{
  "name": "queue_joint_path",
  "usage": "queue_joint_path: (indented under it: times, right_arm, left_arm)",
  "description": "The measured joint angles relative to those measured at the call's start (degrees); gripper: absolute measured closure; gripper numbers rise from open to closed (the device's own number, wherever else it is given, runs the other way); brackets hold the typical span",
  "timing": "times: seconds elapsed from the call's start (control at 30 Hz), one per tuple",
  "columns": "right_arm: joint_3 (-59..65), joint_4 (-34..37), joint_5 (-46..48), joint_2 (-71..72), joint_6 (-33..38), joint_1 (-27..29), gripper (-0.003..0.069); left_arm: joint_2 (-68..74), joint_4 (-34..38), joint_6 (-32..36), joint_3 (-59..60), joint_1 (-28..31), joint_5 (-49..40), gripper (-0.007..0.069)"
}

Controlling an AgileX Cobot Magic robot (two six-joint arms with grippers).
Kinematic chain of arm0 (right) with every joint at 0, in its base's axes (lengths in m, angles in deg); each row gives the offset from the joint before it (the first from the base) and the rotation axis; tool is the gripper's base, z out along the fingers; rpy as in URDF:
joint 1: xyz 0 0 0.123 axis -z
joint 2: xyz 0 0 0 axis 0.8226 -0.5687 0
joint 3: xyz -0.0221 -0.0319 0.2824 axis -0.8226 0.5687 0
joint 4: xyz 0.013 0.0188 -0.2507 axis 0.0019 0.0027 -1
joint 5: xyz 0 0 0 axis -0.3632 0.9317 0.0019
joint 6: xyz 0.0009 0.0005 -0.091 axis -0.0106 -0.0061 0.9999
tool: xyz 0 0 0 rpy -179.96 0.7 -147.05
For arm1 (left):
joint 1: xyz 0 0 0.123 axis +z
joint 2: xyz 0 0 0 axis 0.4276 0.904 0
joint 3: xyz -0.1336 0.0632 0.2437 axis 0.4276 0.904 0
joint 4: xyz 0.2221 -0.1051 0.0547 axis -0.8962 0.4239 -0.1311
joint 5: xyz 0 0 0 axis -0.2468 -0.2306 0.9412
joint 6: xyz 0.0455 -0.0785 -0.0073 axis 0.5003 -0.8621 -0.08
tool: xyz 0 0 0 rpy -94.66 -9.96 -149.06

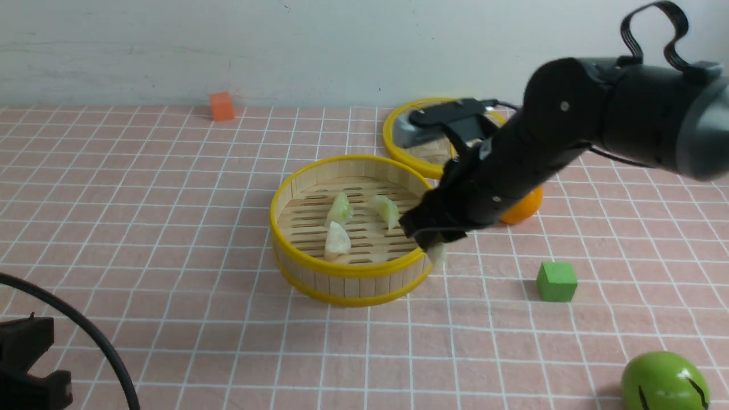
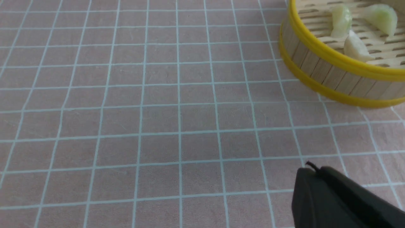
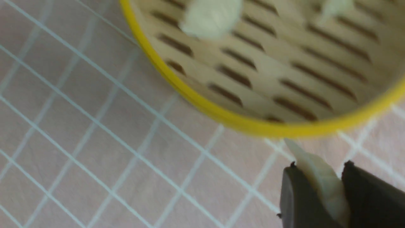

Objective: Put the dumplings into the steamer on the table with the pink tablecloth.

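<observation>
dumplings (image 1: 340, 209) — 4 | steamer (image 1: 347, 272) 1 | lid (image 1: 389, 136) 1 | cubes (image 1: 556, 281) 2 | fruits (image 1: 663, 380) 2

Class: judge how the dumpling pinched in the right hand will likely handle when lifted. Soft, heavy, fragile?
Probably soft: the dumpling looks squeezed narrow in the right hand. Likely light, being far smaller than the steamer. Its pale, translucent skin suggests it may slip or tear if squeezed hard.

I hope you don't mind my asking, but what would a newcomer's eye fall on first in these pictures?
The yellow-rimmed steamer sits mid-table on the pink tablecloth, with three dumplings on its slatted floor. Just outside its right wall, the black right gripper pinches a fourth dumpling. A shiny green fruit stands out in the near right corner.
</observation>
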Motion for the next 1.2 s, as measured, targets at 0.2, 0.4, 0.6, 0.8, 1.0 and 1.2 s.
queue_joint_path:
  times: [0.2, 0.4, 0.6, 0.8, 1.0, 1.2]
  right_arm:
    - [-7.46, 0.54, -6.53, -10.35, 1.25, -0.95, 0.0486]
    - [-12.0, -0.14, -8.25, -19.35, 0.77, -0.75, 0.0423]
    - [-13.35, -0.33, -6.29, -18.31, 0.77, -0.67, 0.021]
    - [-16.78, -1.64, 1.53, -8.55, 0.77, 0.79, 0.0218]
    - [-18.39, -8.72, 8.99, 8.68, 0.77, 1.4, 0.044]
    - [-7.63, -16.49, 12.29, 32.24, -3.07, 1.4, 0.0677]
  left_arm:
    - [0.0, -0.24, -1.12, 0.04, 0.0, 0.43, 0.0638]
    - [0.0, -0.29, -1.16, 0.04, 0.0, 0.56, 0.0638]
    - [0.0, -0.29, -1.16, 0.04, 0.0, 0.67, 0.0638]
    - [0.0, -0.29, -1.18, 0.04, 0.0, 0.74, 0.0638]
    - [0.0, -0.29, -1.18, 0.04, 0.0, 0.79, 0.0638]
    - [0.0, -0.29, -1.18, 0.04, 0.0, 0.79, 0.0638]
